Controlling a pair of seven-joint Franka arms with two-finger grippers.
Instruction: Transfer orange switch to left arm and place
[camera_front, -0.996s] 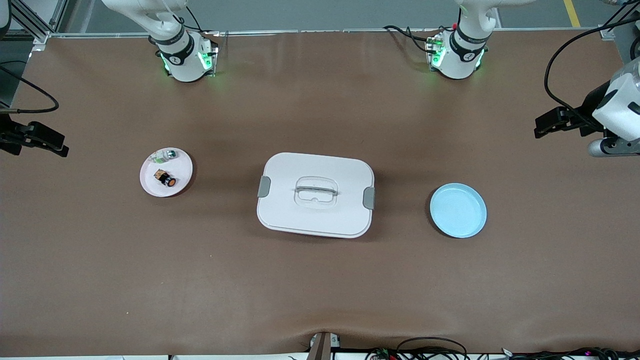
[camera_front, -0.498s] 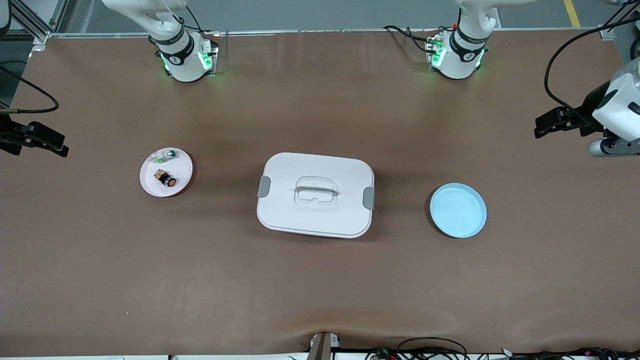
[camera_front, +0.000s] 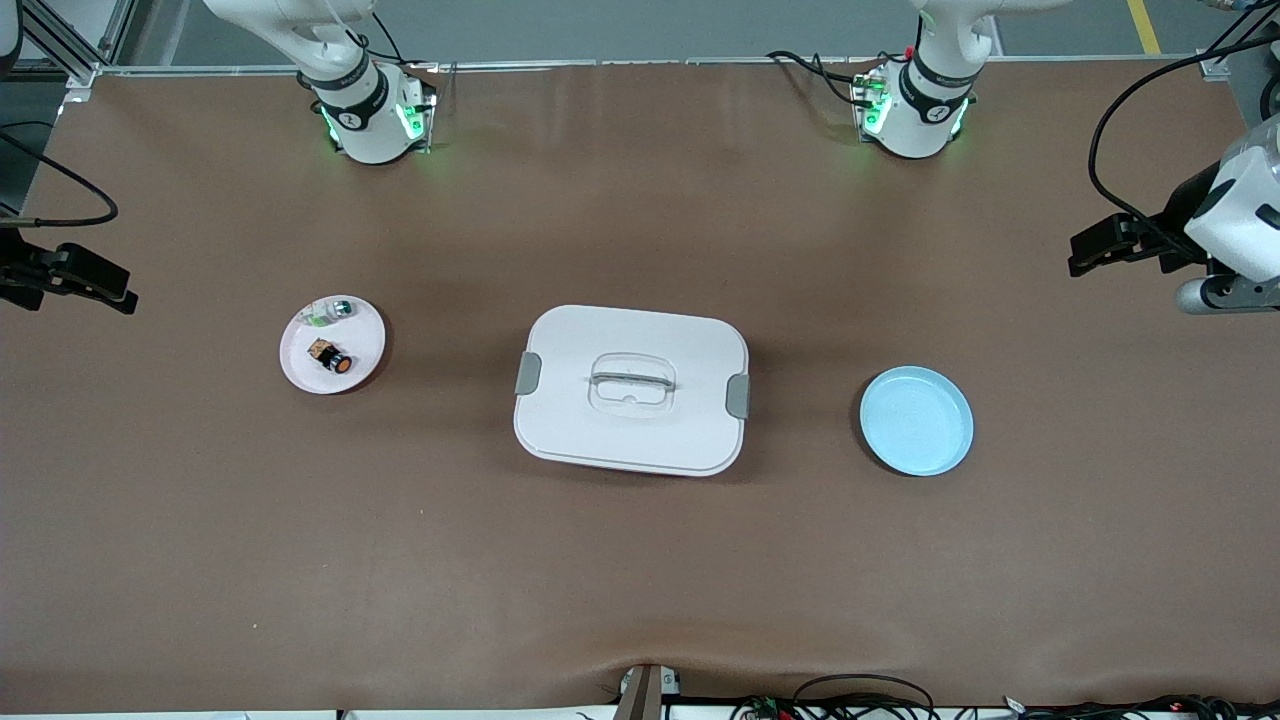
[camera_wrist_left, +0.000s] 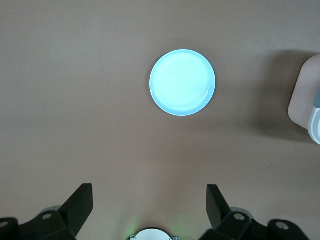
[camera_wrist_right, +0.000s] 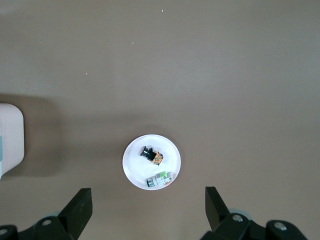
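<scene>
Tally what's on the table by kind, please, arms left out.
Plates: 2 (pink plate, blue plate)
Switches: 2 (orange switch, clear-silver switch, both on the pink plate)
Boxes: 1 (white box, between the plates)
Total: 5

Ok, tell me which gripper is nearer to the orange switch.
Right. The right gripper hangs open high above the pink plate holding the orange switch. The left gripper hangs open over the blue plate, with the box between.
</scene>
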